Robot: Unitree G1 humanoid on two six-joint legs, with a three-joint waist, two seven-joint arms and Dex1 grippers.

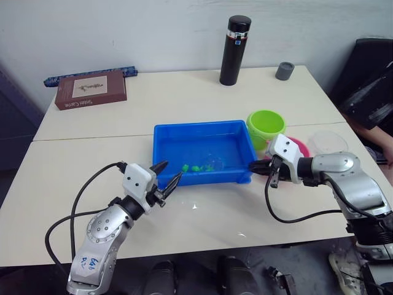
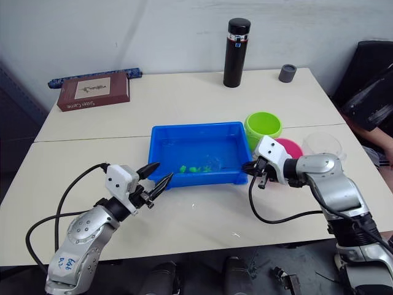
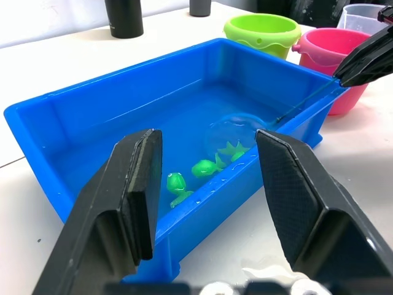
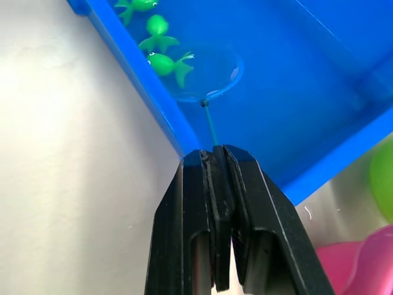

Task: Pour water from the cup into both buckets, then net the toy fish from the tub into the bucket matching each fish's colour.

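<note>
The blue tub (image 1: 202, 126) sits mid-table and holds water and three green toy fish (image 1: 196, 167). My right gripper (image 1: 254, 166) is at the tub's front right corner, shut on the thin handle of a small net (image 4: 206, 77). The net's clear hoop lies in the water beside the fish (image 4: 163, 63). My left gripper (image 1: 171, 171) hovers open and empty just off the tub's front left corner. The lime green bucket (image 1: 266, 123) stands right of the tub, with the pink bucket (image 3: 331, 52) just to its front right, behind my right gripper. The clear cup (image 2: 322, 144) is further right.
A tall black flask (image 1: 234, 49) and a small grey cup (image 1: 284, 70) stand at the back right. A brown book (image 1: 91, 89) lies at the back left. A person's arm (image 1: 382, 140) shows at the right edge. Drops of water lie on the table in front of the tub.
</note>
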